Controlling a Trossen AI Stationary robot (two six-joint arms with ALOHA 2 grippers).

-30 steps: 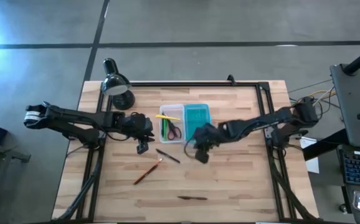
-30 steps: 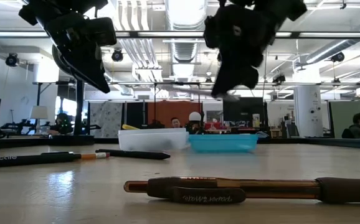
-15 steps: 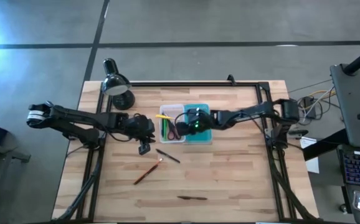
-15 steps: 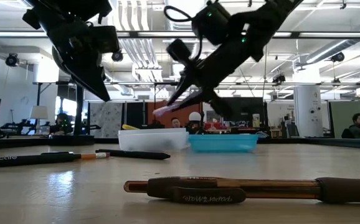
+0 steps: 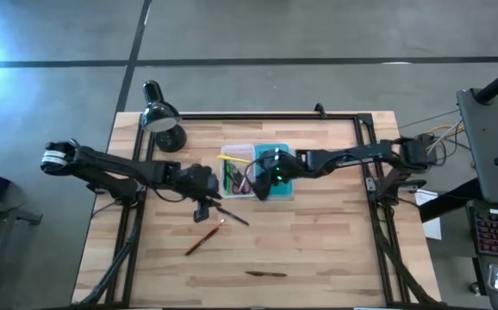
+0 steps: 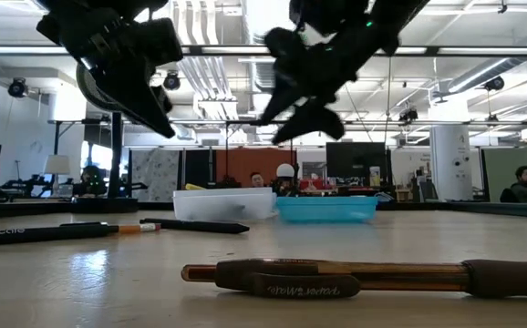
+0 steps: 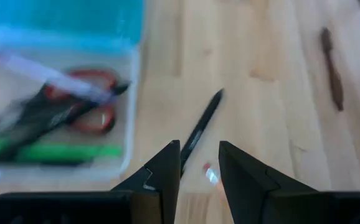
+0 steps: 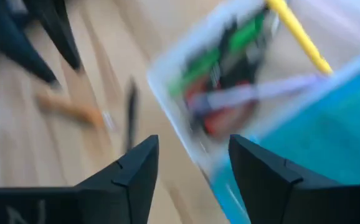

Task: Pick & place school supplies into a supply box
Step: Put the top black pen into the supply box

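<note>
High view: even, soft overhead light, tabletop point(image 5: 318, 250) evenly lit, faint shadows. Bright blue-white glare on floor well left of desk lamp point(image 5: 161, 116). Low view: backlit by ceiling light strips point(image 6: 273, 18), arms mere silhouettes; sheen on tabletop beside brown pen point(image 6: 355, 276), which looks sharp. Left wrist view soft. Right wrist view heavily smeared, probably motion blur; supply box point(image 8: 261, 87) contents streaky.

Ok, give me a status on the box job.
Done: scissors, a green pen, a yellow pencil and a lilac pen lie in the box. In hand: nothing; the right gripper is open over the box, the left gripper open above the black pen. Left on the table: black pen, orange pencil, brown pen.
</note>
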